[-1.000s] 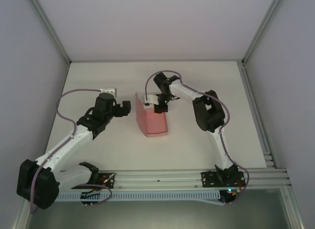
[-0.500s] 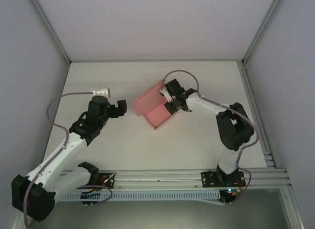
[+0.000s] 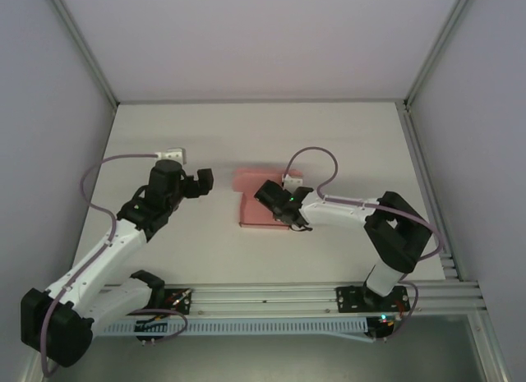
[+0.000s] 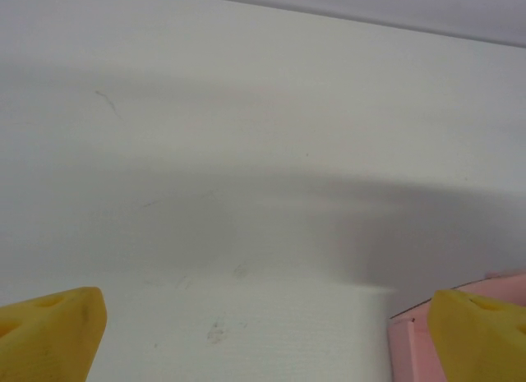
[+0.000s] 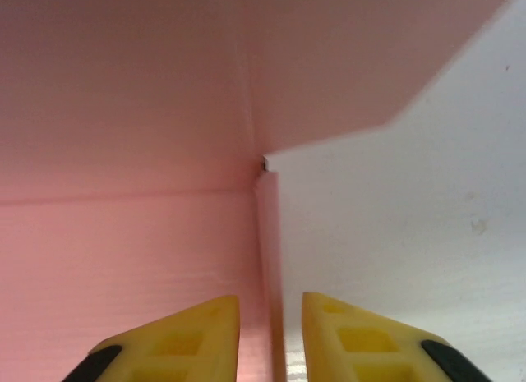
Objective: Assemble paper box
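Note:
The pale pink paper box (image 3: 256,195) lies low on the white table (image 3: 353,144) at the middle, with one flap spread toward the back. My right gripper (image 3: 278,204) sits over its right front part. In the right wrist view the gripper (image 5: 269,316) is open only a little. A thin upright wall of the box (image 5: 268,234) stands between the yellow fingers with a sliver of space on each side. My left gripper (image 3: 205,181) hovers left of the box, jaws wide apart (image 4: 267,320) over bare table. A corner of the box (image 4: 411,349) shows beside its right fingertip.
Grey enclosure walls and metal posts (image 3: 86,57) border the table on three sides. An aluminium rail (image 3: 271,296) carries both arm bases at the near edge. Loose cables (image 3: 111,164) arc above each arm.
The box, turned askew on the table half a second ago, now lies straight and nearer the front. The right arm swung toward the front over it. The left arm barely moved.

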Action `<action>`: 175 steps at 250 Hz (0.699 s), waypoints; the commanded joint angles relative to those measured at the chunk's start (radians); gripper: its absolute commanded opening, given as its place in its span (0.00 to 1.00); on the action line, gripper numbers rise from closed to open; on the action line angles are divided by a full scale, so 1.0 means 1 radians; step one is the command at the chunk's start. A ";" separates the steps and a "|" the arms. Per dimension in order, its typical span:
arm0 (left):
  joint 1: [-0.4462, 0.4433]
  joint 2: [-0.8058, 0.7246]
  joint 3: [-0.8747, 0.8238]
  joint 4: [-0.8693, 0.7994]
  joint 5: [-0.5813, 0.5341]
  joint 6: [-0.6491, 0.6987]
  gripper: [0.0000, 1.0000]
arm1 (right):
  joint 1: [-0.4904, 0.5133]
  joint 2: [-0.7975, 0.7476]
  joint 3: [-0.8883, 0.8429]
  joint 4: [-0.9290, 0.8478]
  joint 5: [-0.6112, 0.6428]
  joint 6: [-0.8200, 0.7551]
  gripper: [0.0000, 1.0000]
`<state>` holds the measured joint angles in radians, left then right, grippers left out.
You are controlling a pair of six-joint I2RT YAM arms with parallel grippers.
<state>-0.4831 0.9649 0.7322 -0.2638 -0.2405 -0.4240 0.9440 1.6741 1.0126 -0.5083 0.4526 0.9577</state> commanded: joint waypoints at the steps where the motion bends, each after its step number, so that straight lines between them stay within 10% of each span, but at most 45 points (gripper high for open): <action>1: 0.008 0.008 0.008 0.032 0.067 0.029 1.00 | 0.004 0.010 0.026 -0.021 0.074 0.063 0.32; 71: 0.008 0.080 0.019 0.094 0.253 0.174 1.00 | 0.004 -0.146 -0.012 0.028 0.117 -0.077 0.59; 92: 0.007 0.135 0.032 0.119 0.383 0.291 1.00 | -0.003 -0.250 -0.073 0.148 0.121 -0.270 0.82; 122: 0.006 0.221 0.068 0.149 0.489 0.395 1.00 | -0.102 -0.393 -0.147 0.326 -0.051 -0.616 1.00; 175: 0.006 0.415 0.174 0.147 0.589 0.547 0.96 | -0.309 -0.504 -0.200 0.397 -0.526 -1.066 0.98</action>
<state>-0.4831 1.2961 0.8288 -0.1410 0.2386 -0.0307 0.6979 1.1908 0.8345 -0.1696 0.2550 0.2745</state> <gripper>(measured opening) 0.983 0.993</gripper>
